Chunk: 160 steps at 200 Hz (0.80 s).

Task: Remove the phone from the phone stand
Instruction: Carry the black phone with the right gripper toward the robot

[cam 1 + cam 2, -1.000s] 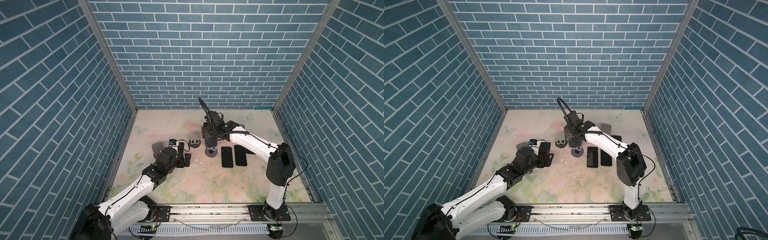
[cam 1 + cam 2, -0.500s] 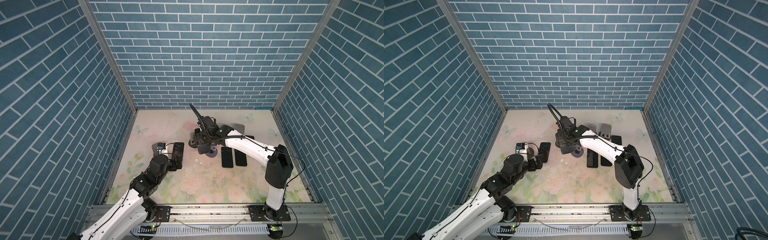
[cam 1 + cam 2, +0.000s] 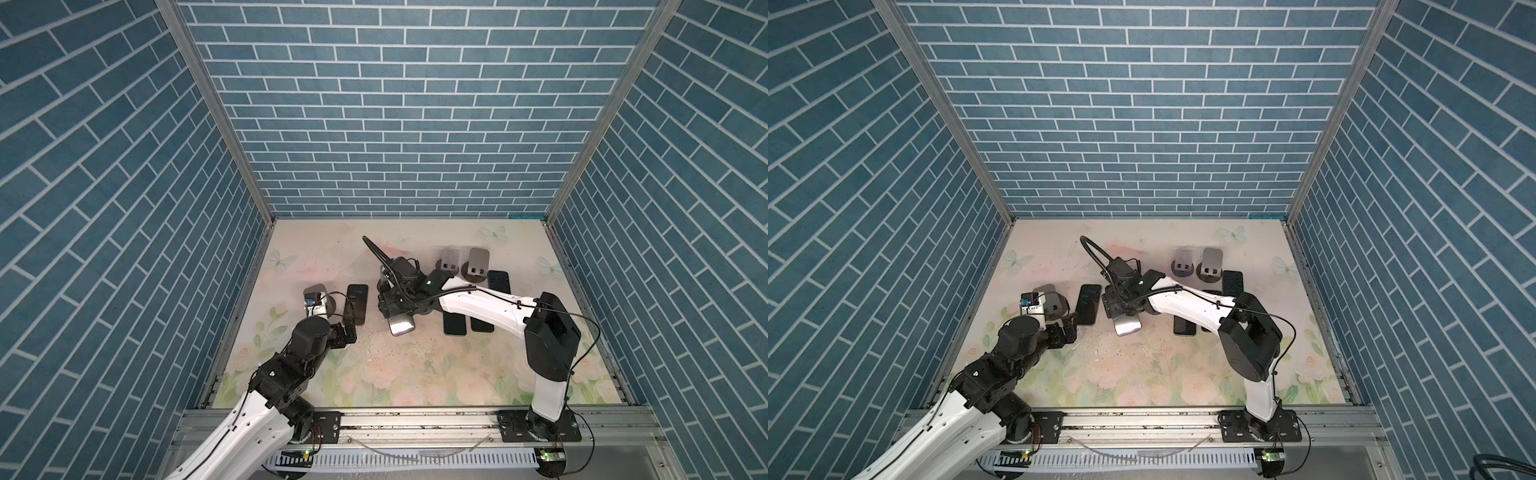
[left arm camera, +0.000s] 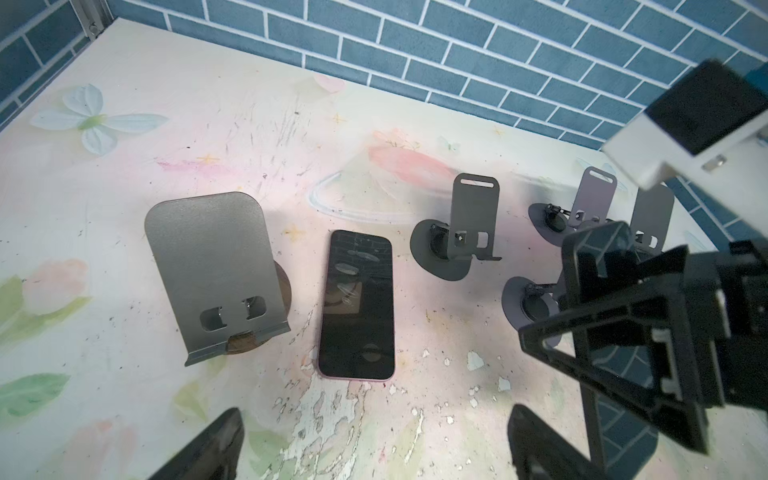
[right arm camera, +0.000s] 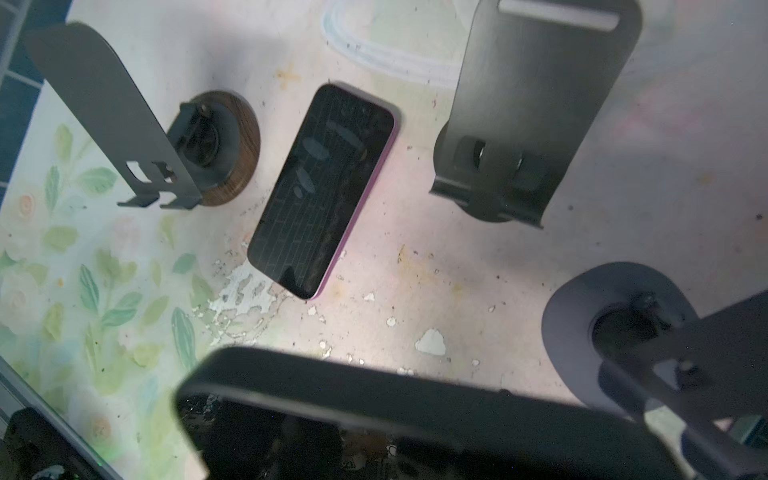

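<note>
A phone with a bright, reflecting screen hangs tilted above the table, and my right gripper is shut on its upper part. In the right wrist view this phone fills the near edge as a dark slab and hides the fingers. Two grey phone stands, both without a phone, sit beside it: one farther off and one with a round base close by. My left gripper is open with nothing in it, just in front of a flat phone.
A wide stand on a wooden base stands at the left, next to the pink-edged flat phone. Two more stands are at the back right. Dark phones lie flat under and behind the right arm.
My right gripper has carried the phone leftward and toward the front, away from the stands. My left arm has drawn back toward the front left, away from the flat phone.
</note>
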Tool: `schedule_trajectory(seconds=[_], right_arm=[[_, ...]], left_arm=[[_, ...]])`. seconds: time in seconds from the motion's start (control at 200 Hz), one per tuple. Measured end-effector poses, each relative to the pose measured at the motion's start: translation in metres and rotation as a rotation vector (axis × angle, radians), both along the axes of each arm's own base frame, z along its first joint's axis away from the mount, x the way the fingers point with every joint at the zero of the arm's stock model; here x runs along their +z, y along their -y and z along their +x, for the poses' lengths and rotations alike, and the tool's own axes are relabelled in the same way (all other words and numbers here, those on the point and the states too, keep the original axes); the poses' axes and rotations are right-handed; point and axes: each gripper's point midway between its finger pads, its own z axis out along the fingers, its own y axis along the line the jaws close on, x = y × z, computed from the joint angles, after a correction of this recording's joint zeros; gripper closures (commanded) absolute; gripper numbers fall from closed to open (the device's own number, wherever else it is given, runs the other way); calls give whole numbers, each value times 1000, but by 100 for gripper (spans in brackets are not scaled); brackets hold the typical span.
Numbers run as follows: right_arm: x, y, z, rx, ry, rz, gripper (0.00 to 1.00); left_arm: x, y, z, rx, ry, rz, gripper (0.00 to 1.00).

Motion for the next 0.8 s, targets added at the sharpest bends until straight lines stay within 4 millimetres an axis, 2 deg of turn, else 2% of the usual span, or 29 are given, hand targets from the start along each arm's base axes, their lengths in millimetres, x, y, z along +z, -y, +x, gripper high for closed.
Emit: schedule_trajectory(seconds=[0.22,0.565,0.8], right_arm=[[-16,1,-11,-6,-49,-13,48],[-62,3,-15,-13,-113,-95,48],[-81,9,-17,-16,-139,-144,47]], left_arm=[[-5,-4,-1,16,-9,7,0],[-8,-6,-3,24,-20,20,0],[-8,-8,-3,32,-20,21,0]])
